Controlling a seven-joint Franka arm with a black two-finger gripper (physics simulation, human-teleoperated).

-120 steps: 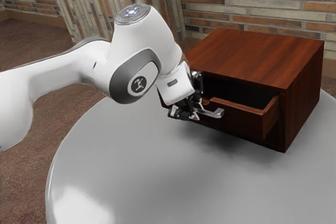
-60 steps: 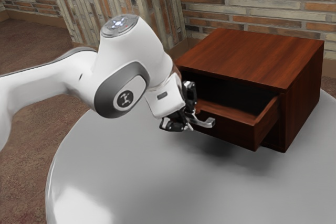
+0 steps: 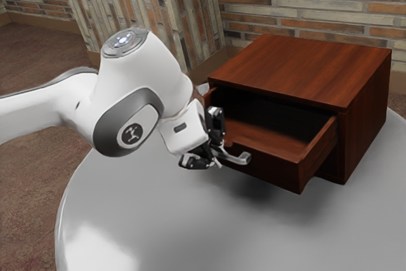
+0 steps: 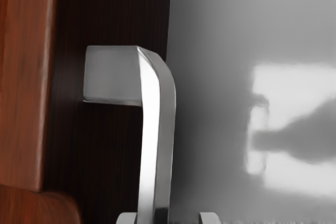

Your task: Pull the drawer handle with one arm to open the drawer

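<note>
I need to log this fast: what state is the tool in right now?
Tool: at the drawer handle; whether it is open or closed on it cannot be told.

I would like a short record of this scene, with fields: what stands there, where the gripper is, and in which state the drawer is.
surface: grey table
background: brick wall
furniture: dark wooden cabinet standing on the table
drawer: partly pulled out of the cabinet, nothing seen inside
handle: silver metal bar on the drawer front
gripper: at the handle, on the exterior view's left of the cabinet
task state: drawer open part of the way
</note>
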